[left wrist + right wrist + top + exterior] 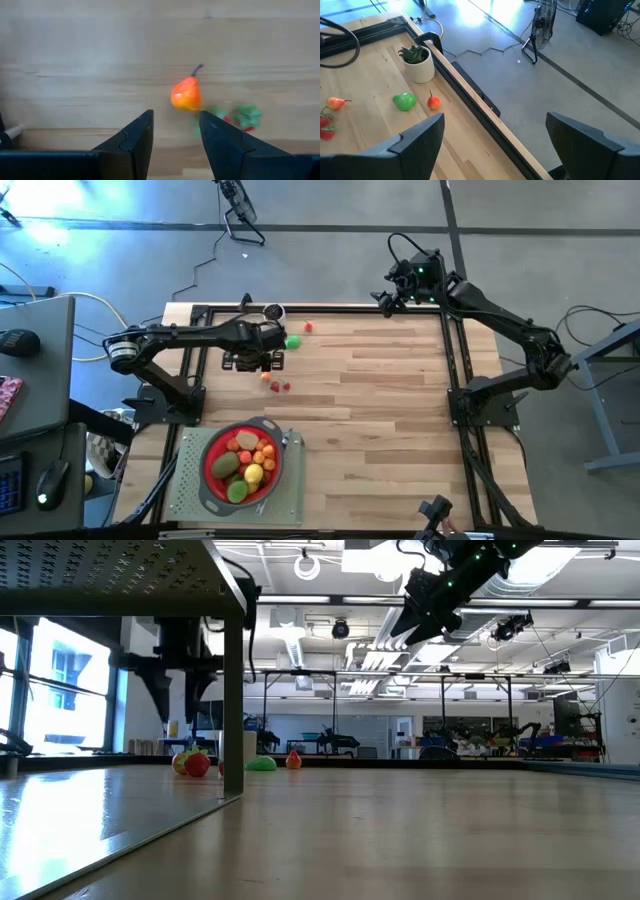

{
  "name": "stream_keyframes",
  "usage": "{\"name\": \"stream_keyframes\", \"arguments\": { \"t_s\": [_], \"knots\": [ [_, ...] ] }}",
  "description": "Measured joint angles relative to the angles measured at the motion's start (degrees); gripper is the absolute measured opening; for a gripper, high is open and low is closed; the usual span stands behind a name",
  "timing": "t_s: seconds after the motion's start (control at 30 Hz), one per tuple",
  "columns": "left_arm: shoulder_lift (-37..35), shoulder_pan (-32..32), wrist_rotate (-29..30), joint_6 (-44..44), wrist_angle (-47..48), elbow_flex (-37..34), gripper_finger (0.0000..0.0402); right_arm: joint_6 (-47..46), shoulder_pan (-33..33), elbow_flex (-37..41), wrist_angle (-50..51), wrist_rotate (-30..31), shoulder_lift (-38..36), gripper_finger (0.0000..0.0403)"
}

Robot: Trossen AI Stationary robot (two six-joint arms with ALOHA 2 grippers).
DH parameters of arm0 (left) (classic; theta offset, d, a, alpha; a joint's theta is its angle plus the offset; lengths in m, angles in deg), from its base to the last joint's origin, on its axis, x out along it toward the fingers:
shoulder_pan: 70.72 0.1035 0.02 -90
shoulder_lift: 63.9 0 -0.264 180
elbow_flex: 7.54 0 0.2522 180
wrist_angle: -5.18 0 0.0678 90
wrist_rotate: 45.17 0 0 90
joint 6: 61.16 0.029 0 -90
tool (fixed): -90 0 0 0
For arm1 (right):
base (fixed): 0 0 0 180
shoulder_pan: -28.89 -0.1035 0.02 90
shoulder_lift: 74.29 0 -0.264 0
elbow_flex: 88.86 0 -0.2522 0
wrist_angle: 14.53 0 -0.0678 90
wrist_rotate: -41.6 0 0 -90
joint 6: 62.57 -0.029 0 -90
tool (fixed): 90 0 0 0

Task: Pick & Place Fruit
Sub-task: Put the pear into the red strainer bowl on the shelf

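The left wrist view shows the left gripper [176,132] spread, empty, near an orange pear [186,95].

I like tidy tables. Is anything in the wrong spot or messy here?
A little. Most toy fruits sit in the red bowl-shaped strainer, but a few lie loose at the table's far edge: a green fruit, a small red one, an orange pear-shaped one and red strawberries. Nothing looks broken or spilled.
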State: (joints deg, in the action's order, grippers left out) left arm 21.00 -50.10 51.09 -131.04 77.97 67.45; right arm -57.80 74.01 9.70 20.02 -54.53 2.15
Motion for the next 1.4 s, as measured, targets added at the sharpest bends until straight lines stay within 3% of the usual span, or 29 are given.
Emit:
{"name": "stream_keyframes", "arguments": {
  "t_s": [0.33, 0.9, 1.4],
  "knots": [
    [0.0, 0.0, -0.6, -1.0, -13.7, -8.7, 0.0154, 0.0, 0.0, 0.0, 0.0, 0.0, 0.0, 0.0341],
    [0.5, 0.0, -3.9, -1.2, -24.9, -15.8, 0.0154, 0.0, 0.0, 0.0, 0.1, 0.0, 0.0, 0.0341],
    [0.5, 0.0, -3.8, -2.5, -26.2, -17.8, 0.0154, 0.0, 0.0, 0.0, 0.1, 0.0, 0.0, 0.0341]
  ]
}}
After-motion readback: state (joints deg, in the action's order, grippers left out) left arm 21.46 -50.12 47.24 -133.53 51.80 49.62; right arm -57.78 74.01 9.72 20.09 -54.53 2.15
